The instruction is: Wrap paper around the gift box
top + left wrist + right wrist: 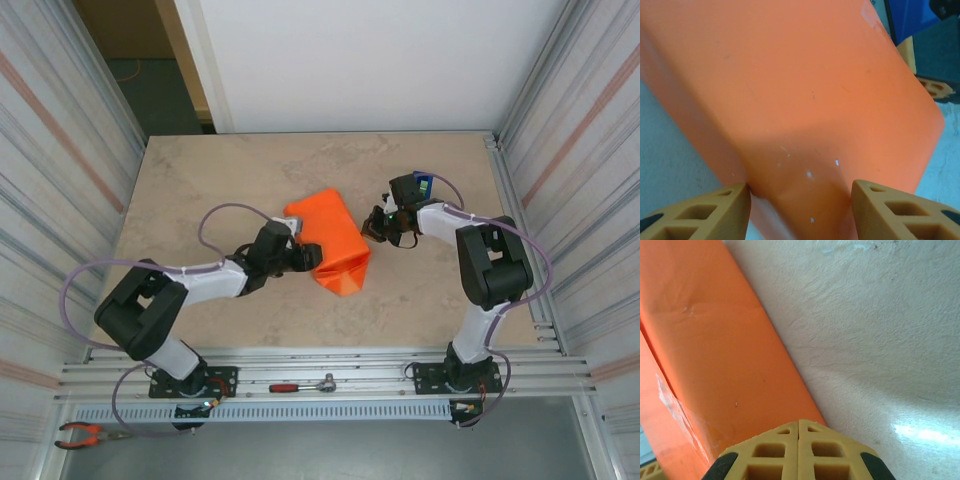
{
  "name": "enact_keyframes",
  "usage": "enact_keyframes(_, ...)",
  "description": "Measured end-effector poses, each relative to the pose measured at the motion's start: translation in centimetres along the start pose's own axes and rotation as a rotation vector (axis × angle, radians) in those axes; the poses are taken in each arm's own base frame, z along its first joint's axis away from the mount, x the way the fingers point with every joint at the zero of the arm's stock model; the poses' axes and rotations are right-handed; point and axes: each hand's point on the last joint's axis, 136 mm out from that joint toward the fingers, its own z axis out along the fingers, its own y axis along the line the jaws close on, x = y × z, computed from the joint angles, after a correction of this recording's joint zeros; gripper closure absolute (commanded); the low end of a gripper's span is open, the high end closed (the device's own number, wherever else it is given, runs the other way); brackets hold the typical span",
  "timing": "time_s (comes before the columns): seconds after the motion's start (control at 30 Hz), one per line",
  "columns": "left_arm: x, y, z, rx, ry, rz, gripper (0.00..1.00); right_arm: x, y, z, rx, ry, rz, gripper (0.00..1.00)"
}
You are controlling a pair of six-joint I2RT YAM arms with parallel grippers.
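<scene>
The paper (pixel 335 240) lies near the middle of the table (pixel 200 180), folded into a flat-sided bundle. Its broad end points away from the arms and a narrower, crumpled end points toward them. The box is hidden, and whether it sits inside the bundle cannot be told.

The left gripper (pixel 312 256) reaches in from the left and meets the bundle's left side. In the left wrist view the left gripper (pixel 800 200) has its 2 fingers (pixel 715 210) apart with part of the paper (pixel 790 90) seen in the gap between them. The paper reaches past the right finger, so the gripper is not clamped on the paper.

The right gripper (pixel 372 232) sits just beside the bundle's right edge. In the right wrist view the right gripper (pixel 799 440) has both fingers (pixel 765 460) pressed together with nothing between them. Their tips are over the line where the paper (pixel 705 340) meets the table (pixel 880 340); whether they touch the paper cannot be told. A strip of clear tape (pixel 675 402) shines on a lower fold of the paper.

A blue thing (pixel 912 17) stands beyond the paper's far corner. A red-handled wrench (pixel 305 385) lies on the rail between the arm bases, and pliers (pixel 85 433) lie at the near left corner
</scene>
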Motion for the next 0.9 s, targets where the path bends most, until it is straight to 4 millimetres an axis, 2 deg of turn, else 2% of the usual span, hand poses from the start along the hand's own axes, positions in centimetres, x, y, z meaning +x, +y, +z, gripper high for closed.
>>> enact_keyframes(0.03, 0.1, -0.1, -0.2, -0.003, 0.0, 0.004, 0.42, 0.0, 0.1, 0.0, -0.003, 0.001, -0.001, 1.0)
enact_keyframes(0.17, -1.6, -1.0, -2.1, -0.006, -0.069, 0.027, 0.28, 0.0, 0.2, -1.0, -0.018, -0.007, 0.001, 0.76)
enact_keyframes(0.23, -3.0, -1.5, -3.4, -0.008, -0.123, 0.041, 0.2, -0.2, -0.2, -2.5, -0.027, -0.035, 0.009, 0.66)
enact_keyframes(0.33, -4.9, -1.9, -5.4, -0.021, -0.205, 0.059, 0.05, -0.4, -1.3, -5.3, -0.032, -0.097, 0.031, 0.58)
enact_keyframes(0.37, -5.4, -2.0, -6.1, -0.028, -0.227, 0.066, 0.01, -0.4, -1.6, -6.2, -0.029, -0.123, 0.035, 0.56)
enact_keyframes(0.43, -6.0, -1.8, -7.1, -0.047, -0.258, 0.073, 0.01, 0.3, -1.8, -7.7, -0.027, -0.157, 0.029, 0.54)
enact_keyframes(0.5, -6.2, -1.5, -8.1, -0.07, -0.281, 0.079, 0.01, 1.7, -1.7, -8.7, -0.028, -0.174, 0.002, 0.51)
enact_keyframes(0.63, -6.0, -0.5, -9.4, -0.111, -0.309, 0.093, 0.01, 4.8, -1.3, -9.4, -0.022, -0.172, -0.063, 0.49)
enact_keyframes(0.8, -4.7, 1.6, -10.2, -0.173, -0.336, 0.116, 0.01, 9.2, -0.8, -8.6, 0.0, -0.125, -0.165, 0.49)
enact_keyframes(0.9, -3.9, 2.1, -10.2, -0.207, -0.336, 0.147, 0.01, 11.3, -0.7, -7.5, 0.026, -0.095, -0.213, 0.52)
